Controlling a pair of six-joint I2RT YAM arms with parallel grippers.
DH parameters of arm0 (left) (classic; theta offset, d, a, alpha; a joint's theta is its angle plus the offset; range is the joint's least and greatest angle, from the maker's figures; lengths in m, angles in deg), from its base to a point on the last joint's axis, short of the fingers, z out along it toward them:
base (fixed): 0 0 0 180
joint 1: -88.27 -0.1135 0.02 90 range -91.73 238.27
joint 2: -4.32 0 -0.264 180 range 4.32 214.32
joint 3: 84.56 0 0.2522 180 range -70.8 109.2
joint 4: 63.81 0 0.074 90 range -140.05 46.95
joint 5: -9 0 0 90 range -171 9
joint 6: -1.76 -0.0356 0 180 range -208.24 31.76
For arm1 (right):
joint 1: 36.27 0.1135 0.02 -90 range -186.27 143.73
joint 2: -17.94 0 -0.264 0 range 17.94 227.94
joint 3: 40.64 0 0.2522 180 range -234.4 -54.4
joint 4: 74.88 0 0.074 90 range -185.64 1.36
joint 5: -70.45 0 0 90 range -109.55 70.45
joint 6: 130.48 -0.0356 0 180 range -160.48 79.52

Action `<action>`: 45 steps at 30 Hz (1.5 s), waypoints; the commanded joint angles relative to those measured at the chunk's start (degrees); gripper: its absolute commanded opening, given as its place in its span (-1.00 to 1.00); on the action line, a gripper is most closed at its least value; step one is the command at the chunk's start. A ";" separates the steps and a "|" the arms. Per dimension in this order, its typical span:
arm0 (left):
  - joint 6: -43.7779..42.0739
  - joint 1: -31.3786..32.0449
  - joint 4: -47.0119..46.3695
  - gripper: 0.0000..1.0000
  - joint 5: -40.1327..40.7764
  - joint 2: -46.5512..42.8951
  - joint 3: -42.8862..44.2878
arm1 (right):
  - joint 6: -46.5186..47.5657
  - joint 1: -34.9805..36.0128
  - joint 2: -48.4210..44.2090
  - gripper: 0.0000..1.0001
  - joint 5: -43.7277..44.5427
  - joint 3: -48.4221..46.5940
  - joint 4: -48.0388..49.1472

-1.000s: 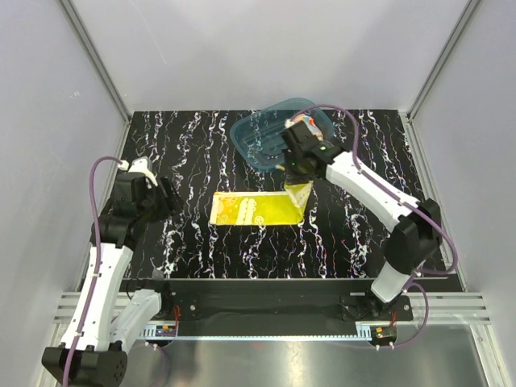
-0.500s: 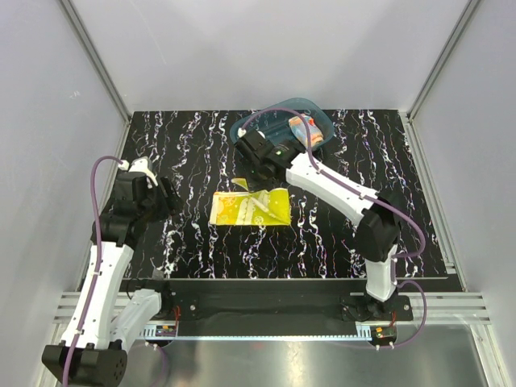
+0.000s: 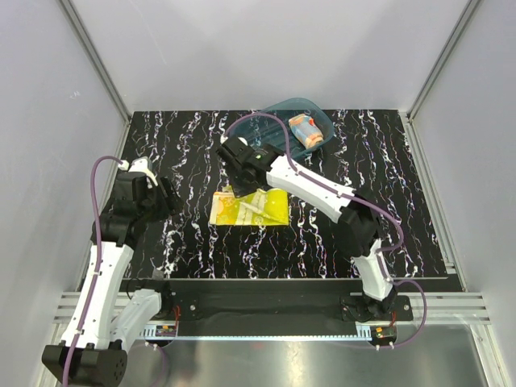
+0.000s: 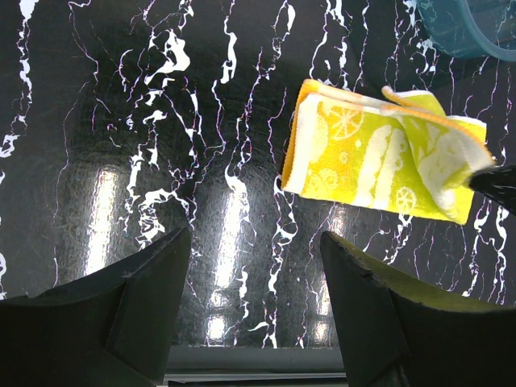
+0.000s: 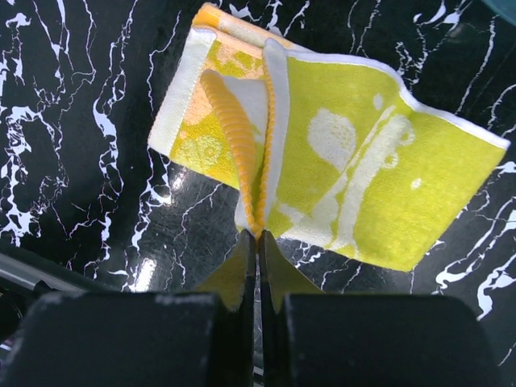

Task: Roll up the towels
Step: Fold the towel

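Right gripper [image 3: 233, 189] [image 5: 258, 239] reaches across to the left part of the yellow towel [image 3: 260, 210] [image 5: 367, 181] [image 4: 379, 157], fingers pressed together on a raised fold of its edge; the towel lies mid-table [image 3: 185, 145], partly doubled over itself, just near of the tub [image 3: 270, 122]. Left gripper [image 3: 164, 201] [image 4: 254, 239] hangs over bare table well left of the towel, fingers spread wide, holding nothing. The dotted towel [image 3: 306, 131] sits bundled inside the tub at the far edge.
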 commanded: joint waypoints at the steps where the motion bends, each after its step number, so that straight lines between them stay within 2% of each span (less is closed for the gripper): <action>1: -0.09 0.13 -1.43 0.42 0.93 -0.31 0.09 | -0.93 1.45 2.00 -1.00 -0.18 -4.04 0.88; 11: 0.00 0.13 -1.17 0.42 2.23 -0.31 0.17 | -1.98 5.15 12.46 -0.98 -7.04 -5.02 6.06; 15: 0.00 0.13 -1.17 0.42 2.33 0.21 0.26 | -1.64 5.15 15.09 -0.64 -11.16 0.07 15.01; 20: 0.09 0.13 -0.91 0.42 2.60 1.00 0.26 | -0.76 5.15 13.62 0.26 -12.93 2.80 20.21; 23: 0.17 0.13 -0.82 0.42 2.95 1.35 0.35 | 0.65 5.23 10.02 0.50 -10.83 2.63 20.22; 26: 0.26 0.13 -0.73 0.42 3.39 1.71 0.44 | 1.70 5.15 4.48 0.57 -8.89 3.50 19.17; 30: 0.26 0.13 -1.52 0.42 2.95 2.84 0.09 | 1.62 4.88 -4.57 0.77 -7.23 8.24 19.34; 33: -0.09 0.21 -2.40 0.42 1.37 5.56 0.44 | 0.39 3.92 -11.25 0.78 -5.03 14.30 18.55; 37: 0.08 0.56 -3.80 0.40 -2.05 11.09 2.01 | -2.16 -0.98 -18.98 0.75 -5.02 27.10 20.12; 40: 1.05 1.27 -5.39 0.38 -3.46 17.06 3.42 | -4.44 -4.60 -20.93 0.68 -9.75 34.50 23.37; 45: 4.04 4.95 -8.99 0.36 -4.52 27.62 7.46 | -3.92 -7.94 -19.62 0.57 -12.84 39.36 27.42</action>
